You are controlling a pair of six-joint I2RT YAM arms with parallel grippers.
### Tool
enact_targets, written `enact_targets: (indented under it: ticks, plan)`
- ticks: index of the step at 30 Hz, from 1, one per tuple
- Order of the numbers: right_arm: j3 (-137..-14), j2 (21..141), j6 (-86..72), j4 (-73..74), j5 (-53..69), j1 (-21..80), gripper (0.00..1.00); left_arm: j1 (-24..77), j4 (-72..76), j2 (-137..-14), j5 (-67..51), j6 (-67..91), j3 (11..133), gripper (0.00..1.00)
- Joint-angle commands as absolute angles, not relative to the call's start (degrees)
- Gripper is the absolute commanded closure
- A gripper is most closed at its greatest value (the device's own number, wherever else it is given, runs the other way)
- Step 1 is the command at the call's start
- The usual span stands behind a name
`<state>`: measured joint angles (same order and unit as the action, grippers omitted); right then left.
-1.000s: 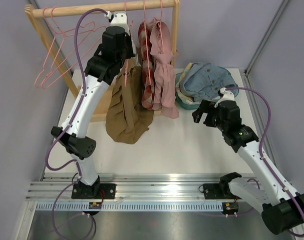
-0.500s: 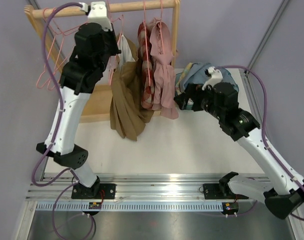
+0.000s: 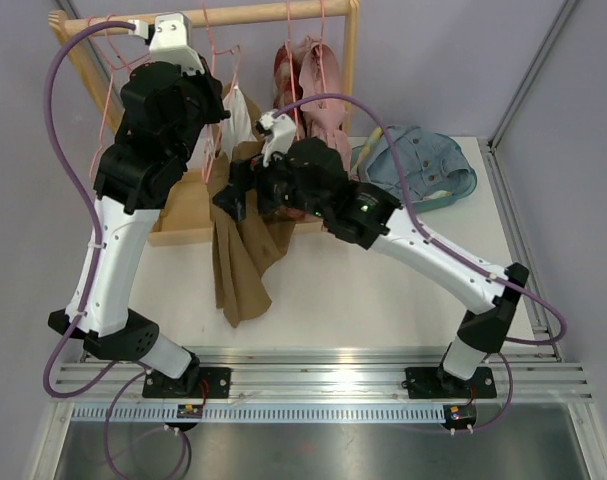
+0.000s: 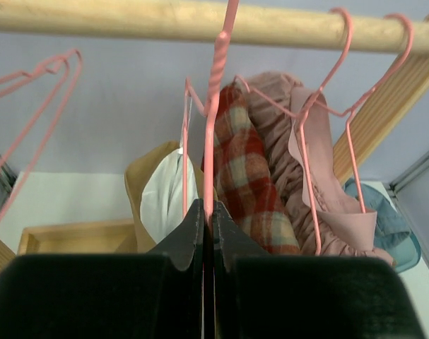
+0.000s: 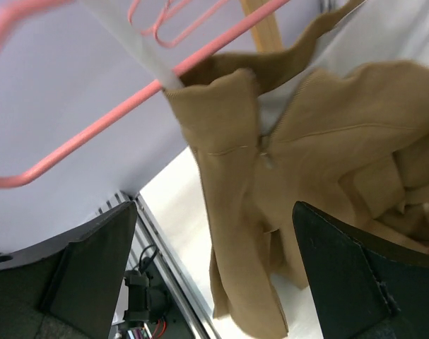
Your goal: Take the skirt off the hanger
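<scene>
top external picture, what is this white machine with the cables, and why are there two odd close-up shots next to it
It is two robot arms bolted to a table, seen from above and behind: the left arm and the right arm. The other two pictures come from a small camera on each wrist, so the black shapes at the bottom are that arm's own jaws. A wooden rail carries wire hangers with clothes. In the left wrist view the jaws are shut on the neck of a pink hanger, apparently the one the tan skirt hangs from. In the right wrist view the jaws stand wide open facing that skirt, not yet gripping it. A denim garment lies in a teal basket on the table, far right.
</scene>
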<state>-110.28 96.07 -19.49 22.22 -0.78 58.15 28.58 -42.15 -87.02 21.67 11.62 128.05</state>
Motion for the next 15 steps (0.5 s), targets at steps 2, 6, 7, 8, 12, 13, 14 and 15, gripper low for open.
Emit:
enact_targets:
  ticks: [2, 6, 7, 8, 12, 13, 14, 15]
  plan:
    - [-112.68, 99.84, -21.45, 19.34, -3.16, 60.73, 0.01, 28.83, -34.10, -84.64, 17.94, 14.94, 127.97, 1.00]
    - [-110.14, 101.51, -20.83, 14.87, -7.64, 61.52, 0.08, 28.83, -32.70, -82.71, 13.54, 15.91, 124.46, 1.00]
    - [-108.13, 101.60, -20.74, 13.72, -8.43, 61.44, 0.31, 28.83, -31.91, -81.49, 12.32, 16.17, 122.45, 1.00]
    - [-107.32, 101.51, -20.57, 12.58, -9.48, 61.52, 0.53, 28.83, -31.38, -80.95, 12.13, 16.35, 121.13, 1.00]
    - [-106.52, 102.22, -19.52, 11.42, -11.86, 62.31, 1.00, 28.74, -29.62, -78.40, 12.39, 16.61, 115.67, 1.00]
    - [-106.52, 101.78, -18.73, 11.51, -12.21, 62.75, 1.00, 28.74, -28.66, -77.96, 12.91, 16.61, 114.36, 1.00]
    - [-106.35, 101.34, -18.20, 11.60, -12.91, 63.10, 1.00, 28.74, -27.87, -76.74, 13.09, 16.52, 111.74, 1.00]
    - [-106.17, 100.29, -17.85, 11.69, -13.18, 64.24, 1.00, 28.74, -26.99, -76.21, 13.44, 16.61, 109.97, 1.00]
